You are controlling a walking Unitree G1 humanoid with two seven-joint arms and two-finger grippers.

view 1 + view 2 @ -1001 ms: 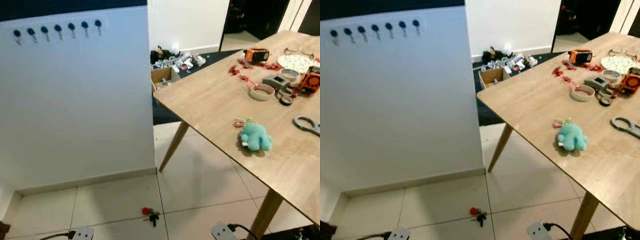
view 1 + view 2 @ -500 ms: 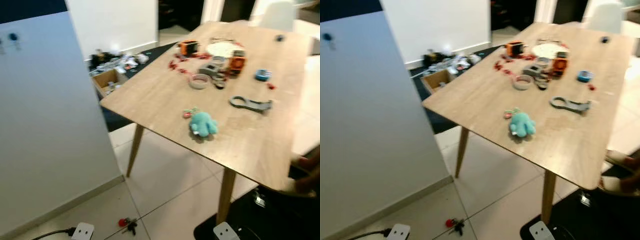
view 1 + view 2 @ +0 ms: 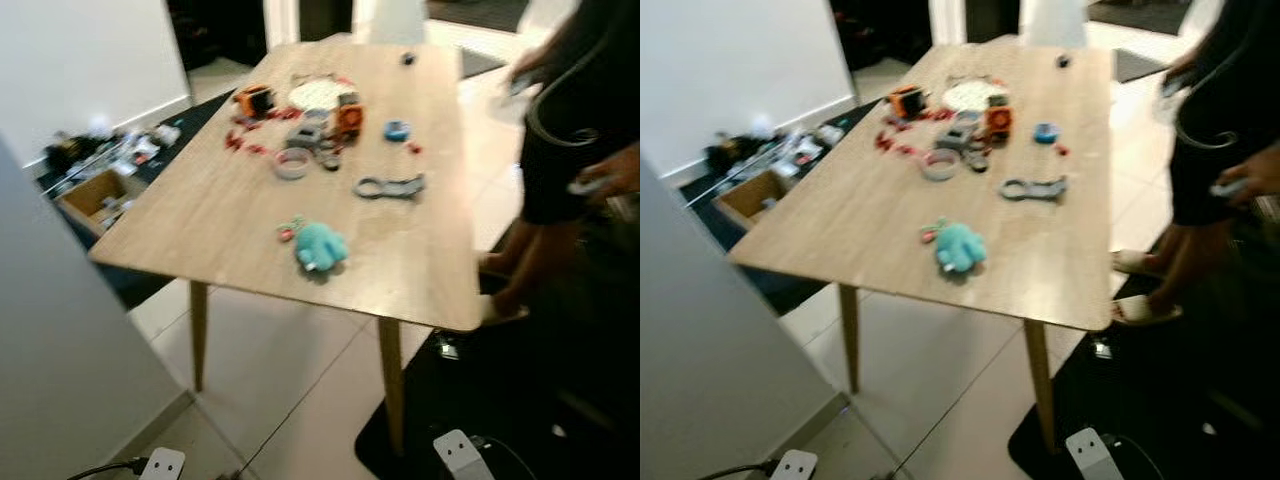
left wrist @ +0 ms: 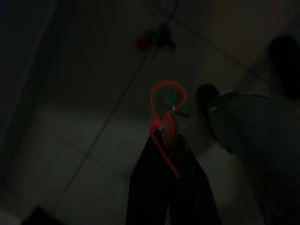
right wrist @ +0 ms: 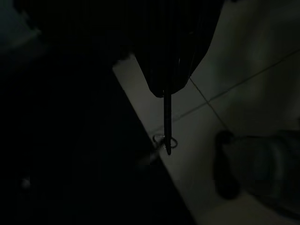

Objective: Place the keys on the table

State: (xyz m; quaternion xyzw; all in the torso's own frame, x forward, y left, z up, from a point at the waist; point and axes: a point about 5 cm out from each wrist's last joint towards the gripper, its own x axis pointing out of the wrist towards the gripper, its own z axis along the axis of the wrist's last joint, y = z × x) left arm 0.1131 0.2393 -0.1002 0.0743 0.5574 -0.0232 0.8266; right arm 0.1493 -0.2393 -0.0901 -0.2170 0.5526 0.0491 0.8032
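In the dark left wrist view my left gripper hangs low over the tiled floor, shut on a bunch of keys with a red loop strap and a green tag. The wooden table stands ahead in the eye views, its near edge toward me. My right gripper holds a thin dark strap with a ring over floor tiles beside a black mat, its fingers pressed together.
A teal plush, a grey tool, a tape ring and several small items lie on the table. A person in black stands at its right. Another red-tagged key bunch lies on the floor.
The camera has swung to the right: the white panel slid off to the left, the table moved to the middle, and a person came into view at the right.
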